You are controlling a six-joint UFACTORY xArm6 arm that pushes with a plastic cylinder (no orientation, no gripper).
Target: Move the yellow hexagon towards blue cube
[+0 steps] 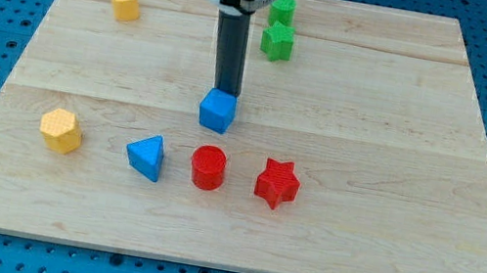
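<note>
The yellow hexagon (pixel 61 130) lies near the board's left edge, low in the view. The blue cube (pixel 217 110) sits near the board's middle, to the right of and slightly above the hexagon. My tip (pixel 225 91) is right at the cube's top edge, touching or nearly touching it, far from the hexagon. The dark rod rises straight up from there to the arm at the view's top.
A second yellow block (pixel 126 3) lies at the top left. Two green blocks (pixel 283 9) (pixel 278 41) sit at the top, right of the rod. A blue triangle (pixel 146 156), a red cylinder (pixel 208 167) and a red star (pixel 277 183) line up below the cube. The wooden board (pixel 394 182) lies on a blue pegboard.
</note>
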